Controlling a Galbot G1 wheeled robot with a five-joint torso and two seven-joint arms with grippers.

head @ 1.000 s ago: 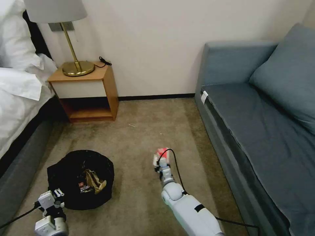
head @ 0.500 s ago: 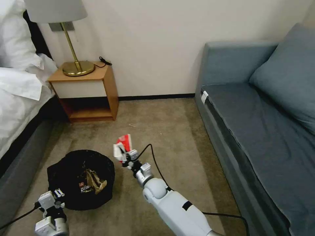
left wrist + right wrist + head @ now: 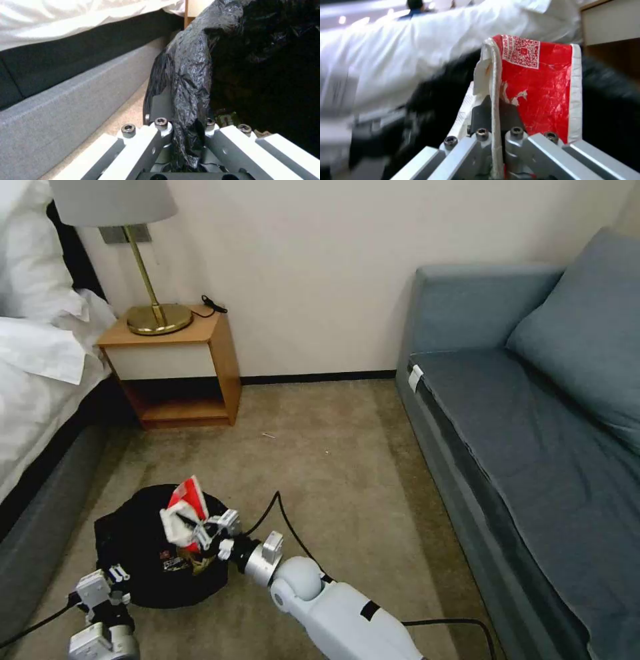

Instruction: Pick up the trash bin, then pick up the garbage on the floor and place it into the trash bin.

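The trash bin (image 3: pixel 133 543), lined with a crinkled black bag, sits low at the left between the bed and the open carpet. My left gripper (image 3: pixel 113 578) is shut on a fold of the bag (image 3: pixel 190 70) at the bin's near rim, and the left wrist view shows its fingers (image 3: pixel 160 110) pinching the plastic. A piece of garbage, the red-and-white wrapper (image 3: pixel 183 511), hangs over the bin's mouth, with my right gripper (image 3: pixel 208 531) shut on it. In the right wrist view the wrapper (image 3: pixel 536 87) stands upright between the fingers (image 3: pixel 508 112). Some litter (image 3: pixel 173 564) lies inside the bin, partly hidden.
A bed (image 3: pixel 33 380) with a grey base runs along the left. A wooden nightstand (image 3: pixel 180 367) with a brass lamp (image 3: pixel 157 317) stands at the back wall. A blue sofa (image 3: pixel 533 413) lines the right side. Bare carpet (image 3: pixel 333 467) lies between them.
My right arm has swung left, carrying the red-and-white wrapper from mid-carpet to above the bin. The left gripper and the bin have stayed put.
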